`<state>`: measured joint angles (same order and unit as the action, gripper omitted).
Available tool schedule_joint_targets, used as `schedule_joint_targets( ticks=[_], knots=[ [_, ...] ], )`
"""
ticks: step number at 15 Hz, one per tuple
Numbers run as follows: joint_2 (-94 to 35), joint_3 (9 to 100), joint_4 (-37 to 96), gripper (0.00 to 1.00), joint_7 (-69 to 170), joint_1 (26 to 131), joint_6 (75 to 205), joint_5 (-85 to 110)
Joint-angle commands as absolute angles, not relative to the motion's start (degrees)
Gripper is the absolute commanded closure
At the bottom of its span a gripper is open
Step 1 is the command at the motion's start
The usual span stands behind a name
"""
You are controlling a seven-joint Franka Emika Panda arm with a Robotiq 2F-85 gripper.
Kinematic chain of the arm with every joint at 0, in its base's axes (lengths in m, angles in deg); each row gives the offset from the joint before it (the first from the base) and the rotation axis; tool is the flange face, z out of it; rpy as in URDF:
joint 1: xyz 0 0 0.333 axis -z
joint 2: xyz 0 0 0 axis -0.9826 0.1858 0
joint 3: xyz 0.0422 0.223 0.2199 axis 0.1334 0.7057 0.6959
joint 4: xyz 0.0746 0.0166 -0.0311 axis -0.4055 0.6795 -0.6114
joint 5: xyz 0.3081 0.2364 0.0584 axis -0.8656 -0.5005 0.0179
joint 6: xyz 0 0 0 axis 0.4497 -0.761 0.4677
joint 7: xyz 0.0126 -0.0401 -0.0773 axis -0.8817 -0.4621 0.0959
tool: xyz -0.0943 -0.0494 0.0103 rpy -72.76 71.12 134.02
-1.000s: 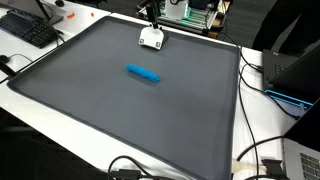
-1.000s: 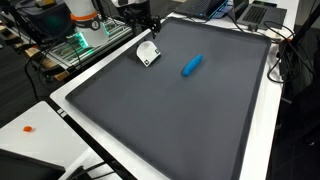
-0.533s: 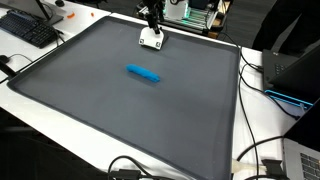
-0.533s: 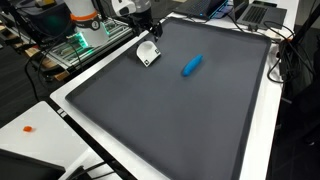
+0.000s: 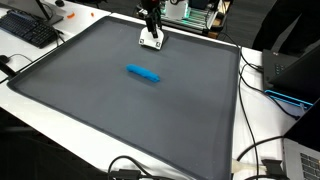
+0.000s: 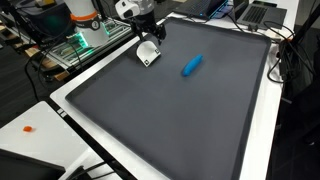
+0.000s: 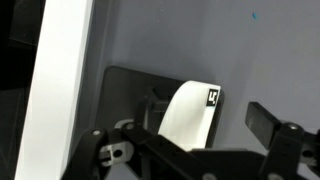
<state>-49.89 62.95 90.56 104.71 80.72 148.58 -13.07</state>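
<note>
Just above the white object point(image 5: 152, 42), the gripper point(image 6: 153, 38) sits lower than a second ago, jaws spread either side of it, nothing clasped yet, the blue marker point(image 5: 143, 73) well apart.

The arm point(image 6: 127, 8) has a white, rounded shell near the wrist. The tool point(image 6: 151, 31) under it is black. In the wrist view its fingers point(image 7: 276, 128) are black angular bars, and one link has a pale round pivot point(image 7: 118, 154).
</note>
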Motion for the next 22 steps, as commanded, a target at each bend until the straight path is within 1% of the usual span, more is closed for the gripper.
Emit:
schedule_joint_targets(
  ticks=[1,8,14,16,17,18,19,20,22],
  knots=[
    [-48.7,62.2,91.4,0.00,105.4,79.9,152.0,-9.9],
    [-47.7,61.7,91.5,0.00,108.5,80.0,153.9,-3.9],
    [-47.0,61.7,91.8,0.00,111.9,79.4,157.0,-3.6],
    [-47.0,61.7,91.8,0.09,112.4,79.3,157.7,-3.5],
    [-47.0,61.7,91.8,0.19,112.7,79.3,157.9,-3.4],
    [-47.0,61.7,91.7,0.26,112.9,79.2,158.1,-3.3],
    [-47.0,61.7,91.7,0.39,113.1,79.2,158.3,-3.2],
    [-47.0,61.7,91.7,0.44,113.3,79.2,158.4,-3.2],
    [-47.0,61.7,91.7,0.63,113.7,79.2,158.6,-3.1]
  ],
)
